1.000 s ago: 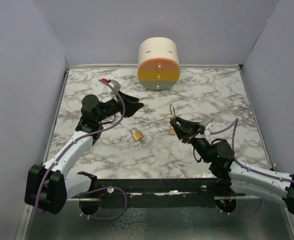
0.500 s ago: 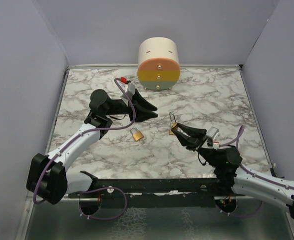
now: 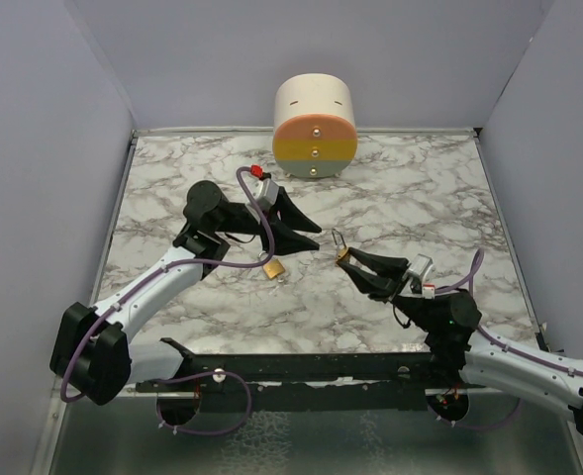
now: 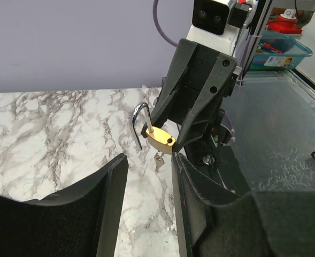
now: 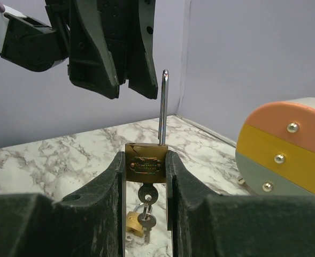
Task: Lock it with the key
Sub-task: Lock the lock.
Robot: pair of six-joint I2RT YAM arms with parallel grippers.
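Note:
My right gripper [image 3: 348, 259] is shut on a brass padlock [image 5: 146, 163] and holds it upright above the table, its shackle [image 5: 162, 107] raised open. A key [image 5: 145, 194] sits in its keyhole underneath, with a second key hanging from a ring. My left gripper [image 3: 318, 238] is open and empty, just left of the held padlock [image 3: 341, 253] and pointing at it. In the left wrist view the padlock [image 4: 160, 139] is just beyond my open fingertips [image 4: 120, 163]. A second brass padlock [image 3: 271, 266] lies on the marble table [image 3: 420, 198] below the left arm.
A cylindrical container [image 3: 315, 124] with orange, yellow and grey bands stands at the back centre, and shows at the right of the right wrist view [image 5: 285, 150]. Lavender-grey walls enclose the table on three sides. A black rail [image 3: 301, 371] runs along the near edge.
My left arm has swung right and toward the near edge, bringing its open gripper close to the held padlock. My right gripper has carried the padlock slightly toward the near edge.

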